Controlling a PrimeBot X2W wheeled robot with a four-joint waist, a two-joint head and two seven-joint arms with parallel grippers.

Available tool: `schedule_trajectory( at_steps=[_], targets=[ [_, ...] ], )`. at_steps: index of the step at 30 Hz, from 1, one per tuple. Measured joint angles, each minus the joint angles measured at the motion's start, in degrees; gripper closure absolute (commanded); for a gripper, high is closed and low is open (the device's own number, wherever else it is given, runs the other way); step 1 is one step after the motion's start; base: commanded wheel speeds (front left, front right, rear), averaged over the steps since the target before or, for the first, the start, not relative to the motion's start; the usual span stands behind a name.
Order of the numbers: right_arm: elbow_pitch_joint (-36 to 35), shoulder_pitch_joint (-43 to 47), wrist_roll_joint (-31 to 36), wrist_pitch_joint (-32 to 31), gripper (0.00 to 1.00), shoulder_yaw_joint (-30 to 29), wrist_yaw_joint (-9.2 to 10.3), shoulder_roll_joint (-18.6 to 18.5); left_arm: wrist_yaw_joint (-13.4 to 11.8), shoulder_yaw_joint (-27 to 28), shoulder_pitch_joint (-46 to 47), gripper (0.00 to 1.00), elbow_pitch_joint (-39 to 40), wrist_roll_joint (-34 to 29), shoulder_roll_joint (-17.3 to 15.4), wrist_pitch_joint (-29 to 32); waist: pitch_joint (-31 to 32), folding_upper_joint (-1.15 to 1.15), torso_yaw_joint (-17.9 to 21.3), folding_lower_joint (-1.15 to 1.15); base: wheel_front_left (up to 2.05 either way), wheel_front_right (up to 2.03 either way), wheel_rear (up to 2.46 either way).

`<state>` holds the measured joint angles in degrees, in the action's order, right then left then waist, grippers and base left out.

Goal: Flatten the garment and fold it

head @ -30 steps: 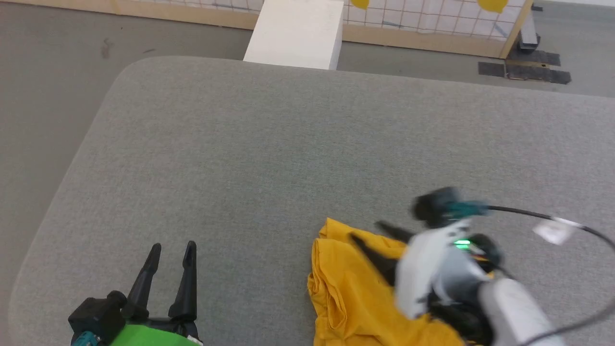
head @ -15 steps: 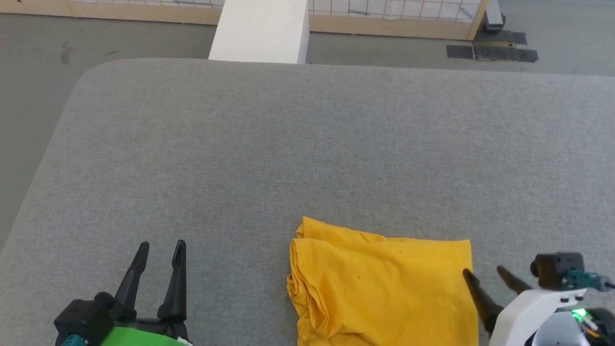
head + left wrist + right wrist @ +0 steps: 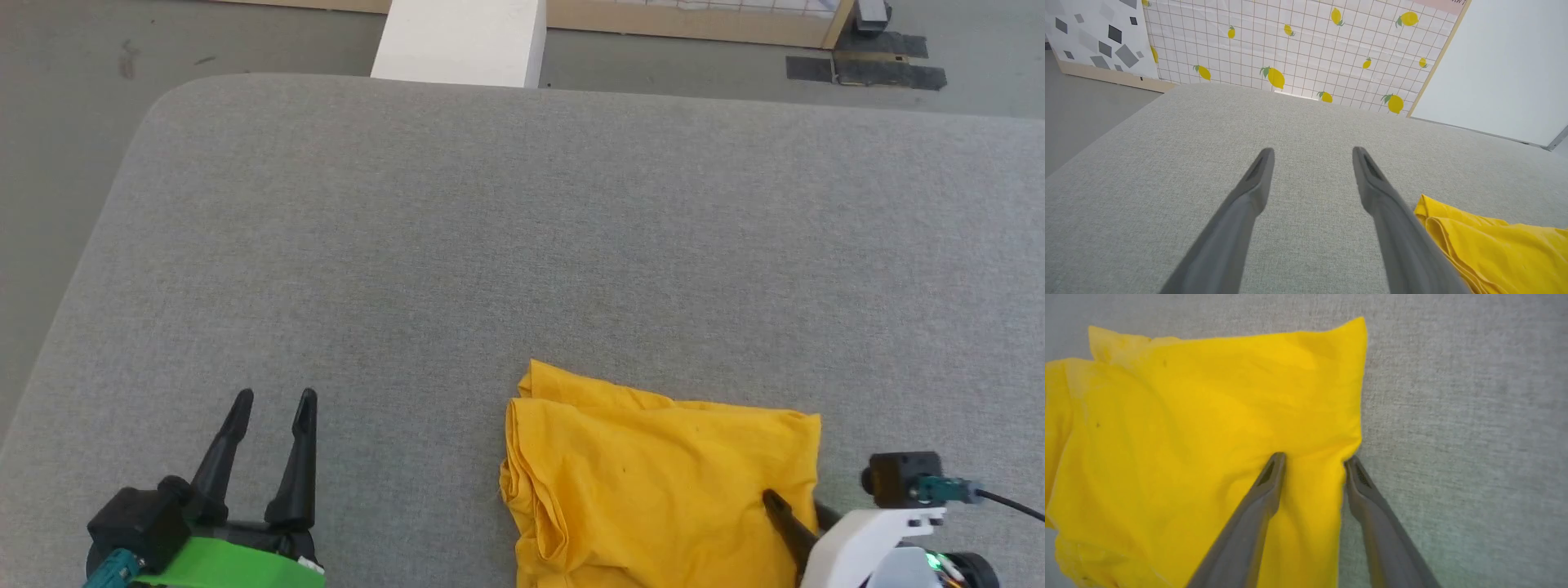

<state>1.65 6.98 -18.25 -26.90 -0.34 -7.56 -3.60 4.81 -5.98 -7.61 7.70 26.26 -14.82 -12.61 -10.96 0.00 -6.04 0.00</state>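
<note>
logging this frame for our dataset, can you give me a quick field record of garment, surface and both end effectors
surface: grey fabric-covered table
garment: yellow, loosely folded and wrinkled, lying at the table's near right
left end effector: open, over bare table, apart from the garment
right end effector: jaws apart, straddling the garment's right edge, cloth bunched between

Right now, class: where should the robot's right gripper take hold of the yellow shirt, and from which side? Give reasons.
Grip the shirt at its right edge, coming from the right, fingers low over the table. That edge is straight and thin, whereas the left side is bunched folds. The right gripper straddles that edge, likely well placed.
</note>
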Motion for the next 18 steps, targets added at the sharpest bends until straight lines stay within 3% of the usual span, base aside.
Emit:
schedule_trajectory(
  at_steps=[9,18],
  targets=[
    [1.0,-1.1,-0.3,1.1,1.00,1.3,-0.01,0.5,-0.1,-0.3,1.0,0.00,0.9,-0.6,-0.2,-0.2,1.3,0.00,0.6,0.00,0.00,0.00,0.00],
    [0.0,-7.0,0.7,0.5,1.00,2.5,-0.01,0.4,-0.5,-0.8,1.0,0.00,1.8,-2.5,-0.3,-0.7,2.2,0.00,3.9,0.00,0.00,0.00,0.00]
  ],
)
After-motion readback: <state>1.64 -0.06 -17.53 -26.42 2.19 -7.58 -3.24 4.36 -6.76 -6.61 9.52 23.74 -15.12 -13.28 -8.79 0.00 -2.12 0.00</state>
